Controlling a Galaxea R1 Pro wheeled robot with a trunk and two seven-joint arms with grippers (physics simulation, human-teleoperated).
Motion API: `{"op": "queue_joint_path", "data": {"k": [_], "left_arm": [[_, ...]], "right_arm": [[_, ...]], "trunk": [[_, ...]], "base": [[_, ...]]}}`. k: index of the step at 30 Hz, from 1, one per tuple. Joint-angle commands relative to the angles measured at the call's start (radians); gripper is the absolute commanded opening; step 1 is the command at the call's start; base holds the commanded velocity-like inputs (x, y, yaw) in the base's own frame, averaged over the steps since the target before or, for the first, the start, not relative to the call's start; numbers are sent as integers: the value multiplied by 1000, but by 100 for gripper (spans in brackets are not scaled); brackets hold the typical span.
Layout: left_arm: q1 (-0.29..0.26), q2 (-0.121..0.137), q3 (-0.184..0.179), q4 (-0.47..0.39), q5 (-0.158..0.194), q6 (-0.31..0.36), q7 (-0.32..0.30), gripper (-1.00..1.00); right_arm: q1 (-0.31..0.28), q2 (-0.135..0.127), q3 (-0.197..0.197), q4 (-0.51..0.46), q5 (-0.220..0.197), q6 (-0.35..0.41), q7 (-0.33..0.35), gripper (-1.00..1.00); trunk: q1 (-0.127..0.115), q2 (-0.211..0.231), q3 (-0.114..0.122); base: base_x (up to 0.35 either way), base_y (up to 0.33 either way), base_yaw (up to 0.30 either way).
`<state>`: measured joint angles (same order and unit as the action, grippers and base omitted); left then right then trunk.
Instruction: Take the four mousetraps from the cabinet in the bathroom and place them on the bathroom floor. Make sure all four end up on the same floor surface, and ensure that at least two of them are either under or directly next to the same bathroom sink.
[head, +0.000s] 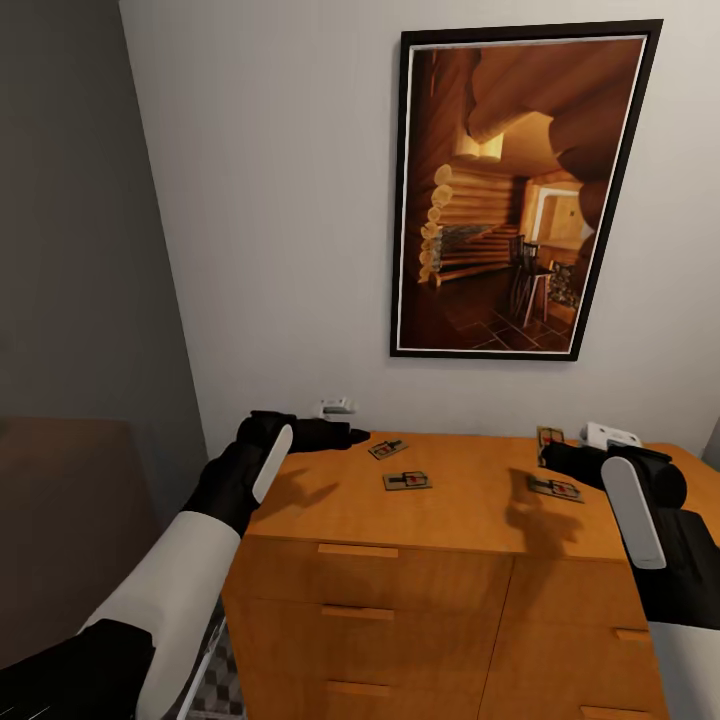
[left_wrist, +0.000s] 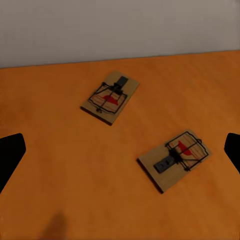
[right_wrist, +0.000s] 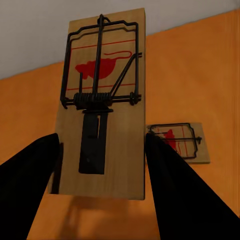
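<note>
Right fingers (right_wrist: 30, 175) closed on the two long edges of a lifted mousetrap (right_wrist: 102, 100), board held flat between them, spring bar and red mouse print facing the wrist camera. Right gripper (head: 556, 458) above the right rear part of the cabinet (head: 440, 520) top, near the wall. Second mousetrap (right_wrist: 180, 142) lying flat on the top just beyond the held one. Left fingers (left_wrist: 10, 155) spread apart, empty, hovering over the left rear part of the top. Below them two more mousetraps, rear one (left_wrist: 111, 96) and nearer one (left_wrist: 175, 159), flat and well apart. Left gripper (head: 345, 436) just beside the rear left trap.

Judged light, stiff and thin; wooden edges likely to give fair friction. Best taken across the long edges, clear of the sprung wire, which may snap if pressed. Thin board likely to demand fingertips brought low to the surface.
</note>
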<state>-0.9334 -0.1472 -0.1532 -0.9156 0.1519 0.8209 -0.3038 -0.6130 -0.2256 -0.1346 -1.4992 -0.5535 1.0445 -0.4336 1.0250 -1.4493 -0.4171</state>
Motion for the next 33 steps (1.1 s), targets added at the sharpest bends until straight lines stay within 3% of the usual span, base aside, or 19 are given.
{"op": "queue_joint_path", "data": {"k": [1, 9, 13, 16, 19, 23, 30, 33], "left_arm": [[-1, 0, 0, 0, 8, 5, 4, 100], [-1, 2, -7, 0, 6, -2, -9, 100], [-1, 9, -50, -12, 0, -4, -73, 100], [-1, 18, -110, -38, -38, -5, -179, 100], [-1, 19, -134, -63, -104, -3, -230, 100], [-1, 19, -142, -71, -152, 1, -247, 100], [-1, 23, -140, -73, -168, 3, -249, 100], [-1, 24, -122, -74, -170, 5, -238, 100]], "right_arm": [[-1, -1, -2, -1, -11, 3, -9, -100], [0, -2, -16, -1, -12, 3, -8, -100], [0, -2, -17, -1, -13, 3, -8, -100], [-1, -2, -17, -1, -13, 3, -8, -100], [-1, -2, -17, -1, -13, 3, -8, -100], [-1, -3, -17, -1, -13, 3, -8, -100], [-1, -3, -17, -1, -12, 3, -9, -100], [0, -3, -17, -1, -11, 3, -9, -100]], "trunk": [[0, -1, -1], [0, -1, -1], [0, -1, -1], [0, -1, -1], [0, -1, -1], [0, -1, -1], [0, -1, -1], [0, -1, -1]], "base": [[0, 0, 0], [0, 0, 0], [0, 0, 0], [0, 0, 0], [0, 0, 0], [0, 0, 0], [0, 0, 0], [0, 0, 0]]}}
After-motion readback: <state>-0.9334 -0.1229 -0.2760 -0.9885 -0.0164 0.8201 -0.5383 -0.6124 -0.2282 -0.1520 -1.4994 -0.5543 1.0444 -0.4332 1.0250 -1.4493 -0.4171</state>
